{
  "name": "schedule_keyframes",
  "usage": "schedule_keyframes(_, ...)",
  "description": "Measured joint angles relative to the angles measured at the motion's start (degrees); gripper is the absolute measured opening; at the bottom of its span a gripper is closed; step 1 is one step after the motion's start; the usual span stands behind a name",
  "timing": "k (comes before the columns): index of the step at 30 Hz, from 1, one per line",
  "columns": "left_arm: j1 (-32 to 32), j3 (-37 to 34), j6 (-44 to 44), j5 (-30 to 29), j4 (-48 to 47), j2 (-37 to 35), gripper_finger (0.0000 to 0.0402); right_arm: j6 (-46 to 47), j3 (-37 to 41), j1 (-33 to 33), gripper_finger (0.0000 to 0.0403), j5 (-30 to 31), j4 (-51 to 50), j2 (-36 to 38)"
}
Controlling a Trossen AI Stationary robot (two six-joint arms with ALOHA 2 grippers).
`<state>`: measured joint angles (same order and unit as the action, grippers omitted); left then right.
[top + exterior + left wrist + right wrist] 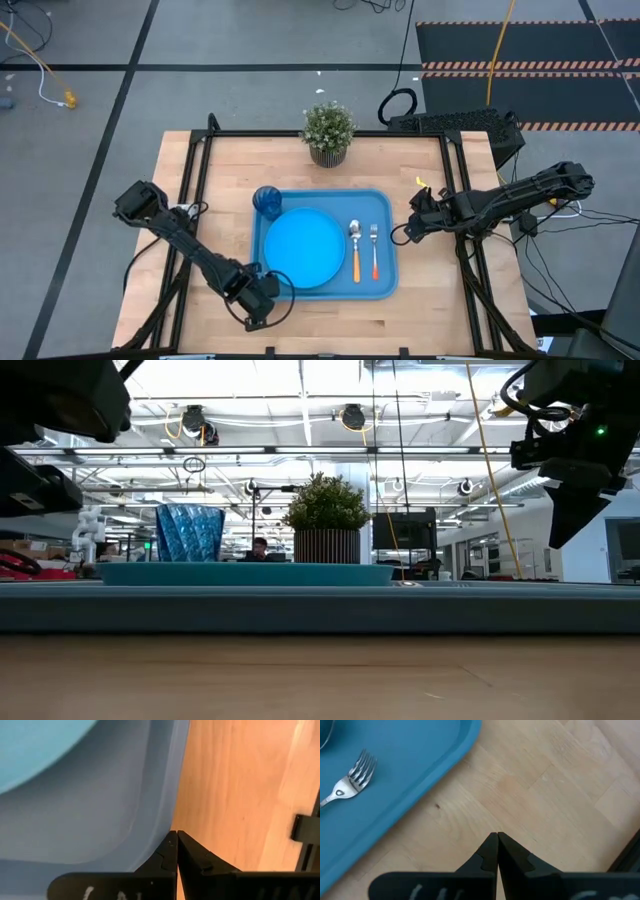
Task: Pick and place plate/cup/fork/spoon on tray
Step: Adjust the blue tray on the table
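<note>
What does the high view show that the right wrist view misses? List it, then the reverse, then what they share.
Only the high view: the plate, the cup, the potted plant, and the left gripper by the tray's corner. Only the right wrist view: a close-up of the right gripper with its fingers shut over bare wood. Both: the fork and the spoon lying in the tray.

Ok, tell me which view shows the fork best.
The high view: the whole fork lies on the tray, right of the spoon. The right wrist view shows only its head and the start of its neck. The low and left wrist views don't show it.
</note>
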<state>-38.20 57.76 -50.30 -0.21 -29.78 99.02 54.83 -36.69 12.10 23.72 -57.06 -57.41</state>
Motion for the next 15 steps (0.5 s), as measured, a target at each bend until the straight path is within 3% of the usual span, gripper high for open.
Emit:
schedule_keyframes(10,1.06,0.00,2.70,0.95,6.25,0.00,0.0001,-0.02,-0.02,0.00,0.0000,-2.19,-0.11,0.00)
schedule_keyframes(15,0.99,0.00,3.86,1.86,9.68,-0.37,0.0001,-2.13,-0.02,0.09,0.0000,-8.75,1.51,0.00)
